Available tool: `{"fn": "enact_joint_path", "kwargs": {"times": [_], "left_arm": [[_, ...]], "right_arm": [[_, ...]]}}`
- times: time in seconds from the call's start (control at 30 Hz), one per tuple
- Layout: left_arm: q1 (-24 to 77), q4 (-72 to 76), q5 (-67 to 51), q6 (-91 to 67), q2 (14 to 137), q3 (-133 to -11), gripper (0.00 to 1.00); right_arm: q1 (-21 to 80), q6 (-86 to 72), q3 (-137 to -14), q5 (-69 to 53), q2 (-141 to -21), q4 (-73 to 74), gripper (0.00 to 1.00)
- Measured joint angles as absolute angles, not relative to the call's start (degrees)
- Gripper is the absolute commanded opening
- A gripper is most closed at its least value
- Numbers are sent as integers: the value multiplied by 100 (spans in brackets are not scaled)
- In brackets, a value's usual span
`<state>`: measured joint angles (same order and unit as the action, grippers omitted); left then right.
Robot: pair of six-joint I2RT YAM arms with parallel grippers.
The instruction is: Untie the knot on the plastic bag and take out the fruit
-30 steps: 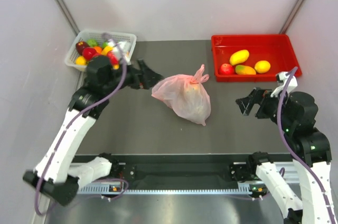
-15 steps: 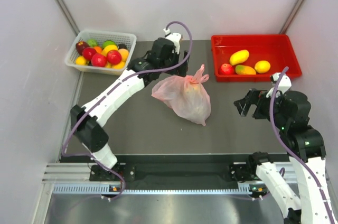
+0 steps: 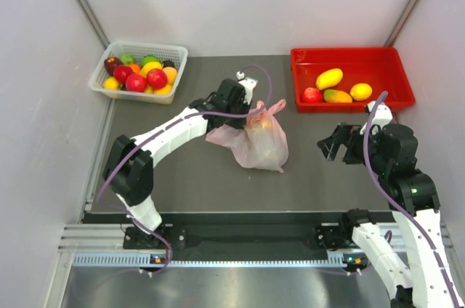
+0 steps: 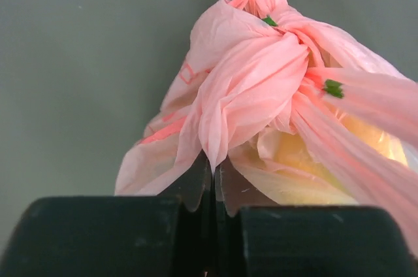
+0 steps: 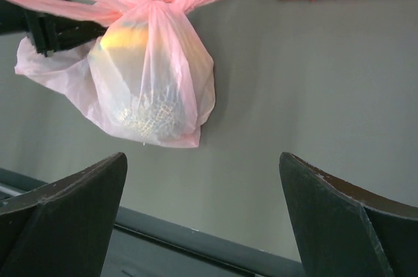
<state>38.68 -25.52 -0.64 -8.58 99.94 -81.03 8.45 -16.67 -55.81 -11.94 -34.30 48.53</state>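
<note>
Left gripper (image 4: 213,174) lowered onto plastic bag (image 4: 248,94), wrist view shows pinch

1. Light is even and diffuse from overhead; top view is sharp, no glare.
2. My left fingers (image 4: 104,238) blur dark up close; plastic bag (image 4: 248,87) is in focus.
3. Right wrist view: faint soft shadow beside the bag on the table (image 5: 313,94).

Table (image 3: 182,170) is a plain dark grey matte top, nothing fancy. Three things sit on it. There's a white mesh basket (image 3: 176,52) tucked in the back left corner and a red tray (image 3: 296,79) at the back right. A pink bag (image 3: 265,144) is slumped roughly in the middle, close to the red tray. The bag's bulging bottom rests on the surface, with its tied end toward the back. A metal rail (image 3: 240,258) runs along the near edge.
</note>
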Motion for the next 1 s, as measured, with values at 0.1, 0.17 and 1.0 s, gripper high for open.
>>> {"fn": "enact_joint_path", "kwargs": {"times": [0.1,0.17,1.0], "left_arm": [[3857,-2211,-222,-871,9504,-7487,0],[3848,-1938,-338,-895,9072,-6973,0],[3852,-167,-10,-1879,6823,-3854,0]], "right_arm": [[845,-1743,-5398,-1350,-3472,4694,100],[845,-1820,-5216,-1520,-3516,4506,100],[3548,-2215,-4816,-567,-6034,2073,88]]}}
